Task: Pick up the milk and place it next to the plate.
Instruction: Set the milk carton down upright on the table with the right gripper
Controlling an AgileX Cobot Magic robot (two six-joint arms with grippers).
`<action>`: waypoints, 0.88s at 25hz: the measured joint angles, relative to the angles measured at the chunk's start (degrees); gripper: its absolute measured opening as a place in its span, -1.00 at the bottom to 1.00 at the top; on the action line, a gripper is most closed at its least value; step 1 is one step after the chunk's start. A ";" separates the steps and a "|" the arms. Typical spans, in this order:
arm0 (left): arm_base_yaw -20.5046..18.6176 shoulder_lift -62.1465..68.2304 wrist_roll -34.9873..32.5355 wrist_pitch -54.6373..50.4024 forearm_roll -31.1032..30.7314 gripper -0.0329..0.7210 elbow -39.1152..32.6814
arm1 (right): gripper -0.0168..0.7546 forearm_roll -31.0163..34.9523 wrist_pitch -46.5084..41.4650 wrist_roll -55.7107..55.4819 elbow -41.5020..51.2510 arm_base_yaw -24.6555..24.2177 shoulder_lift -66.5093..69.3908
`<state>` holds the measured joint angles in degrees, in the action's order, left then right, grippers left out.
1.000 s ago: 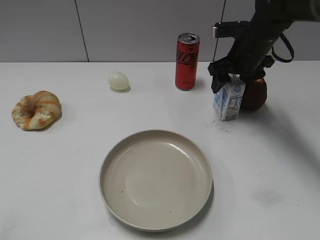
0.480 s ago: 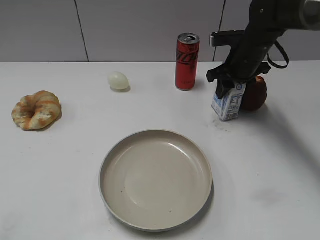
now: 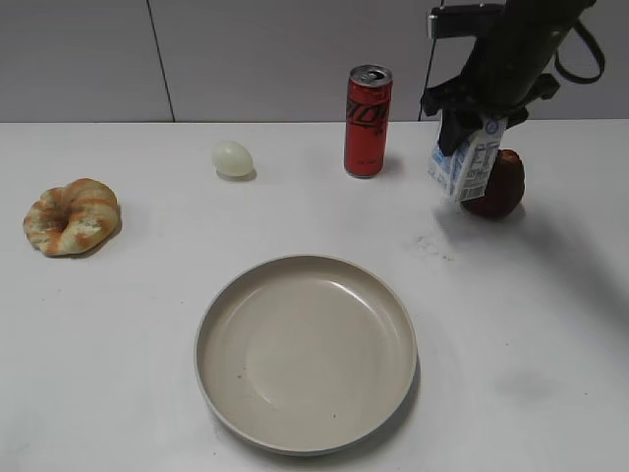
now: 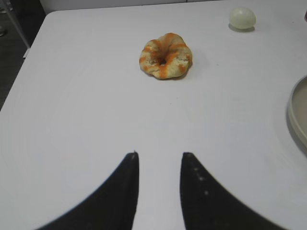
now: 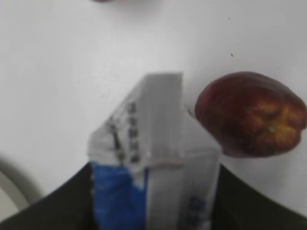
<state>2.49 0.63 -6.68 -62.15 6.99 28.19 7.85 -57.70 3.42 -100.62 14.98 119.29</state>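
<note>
Change: the milk [image 3: 469, 165] has risen off the worktop [image 3: 147, 295], tilted.
Right end effector [image 3: 470, 128]: clamped on its top.
Left end effector [image 4: 158, 165]: narrowly parted, empty.
Handling: light, crushable carton; hold gently.
Plate [image 3: 307, 351]: well apart.

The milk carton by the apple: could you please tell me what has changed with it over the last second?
The right claw, shut on the milk carton, has lifted it off the table; it now hangs tilted in front of the apple. Earlier it stood on the table beside the apple. The plate, red can, egg and pastry stayed put.
</note>
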 joint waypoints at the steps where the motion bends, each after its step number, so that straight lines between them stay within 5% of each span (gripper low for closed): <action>1: 0.00 0.00 0.00 0.00 0.00 -0.30 0.00 | -0.17 0.00 -0.92 0.00 0.06 0.00 -1.58; 8: 0.00 0.00 0.00 0.00 0.00 -0.30 0.00 | -0.17 -0.58 -5.75 -2.07 8.35 0.70 -13.39; 13: 0.00 0.00 0.00 0.00 0.00 -0.30 0.00 | -0.17 -4.04 -4.74 -7.51 19.40 5.94 -19.28; 22: 0.00 0.00 0.00 0.00 0.00 -0.30 0.00 | -0.17 -4.85 12.52 -19.76 34.51 13.71 -20.45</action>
<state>2.49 0.63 -6.68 -62.15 6.99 28.19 3.00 -45.18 -16.34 -66.11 28.68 98.84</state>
